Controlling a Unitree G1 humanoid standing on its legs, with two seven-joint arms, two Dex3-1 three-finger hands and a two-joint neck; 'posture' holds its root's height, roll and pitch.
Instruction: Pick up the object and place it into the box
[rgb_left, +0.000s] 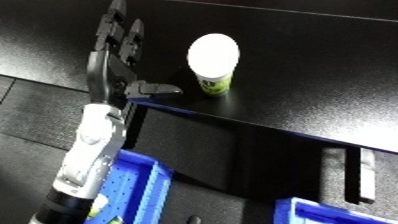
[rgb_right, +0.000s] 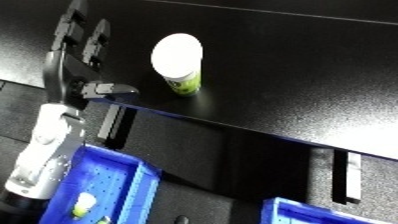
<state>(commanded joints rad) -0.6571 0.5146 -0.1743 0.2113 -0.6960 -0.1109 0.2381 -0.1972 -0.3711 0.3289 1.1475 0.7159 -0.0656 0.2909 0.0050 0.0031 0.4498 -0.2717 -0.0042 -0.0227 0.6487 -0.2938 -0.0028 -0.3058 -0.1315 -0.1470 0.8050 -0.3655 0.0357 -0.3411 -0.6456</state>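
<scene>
Left hand: my hand (rgb_left: 120, 60) is raised over the counter's left part, fingers (rgb_left: 118, 25) straight and pointing away from me, thumb (rgb_left: 155, 90) stuck out sideways toward the cup. It holds nothing.
Forearm: my white and silver forearm (rgb_left: 89, 150) rises from the lower left edge, passing over the blue bin.
Cup: the cup (rgb_left: 213, 62) stands on the counter just right of my hand, near the thumb tip but apart from it. It has a white lid and a green and white side, and looks tilted in the slanted view; I cannot tell whether it truly leans.
Counter: the black counter (rgb_left: 302, 90) fills the upper part of the view, its front edge running slantwise down to the right.
Bin: the blue bin (rgb_right: 124, 185) sits below the counter at lower left, with something small, pale and green inside it.
Second bin: the rim of another blue bin (rgb_left: 329, 212) shows at the lower right edge.
</scene>
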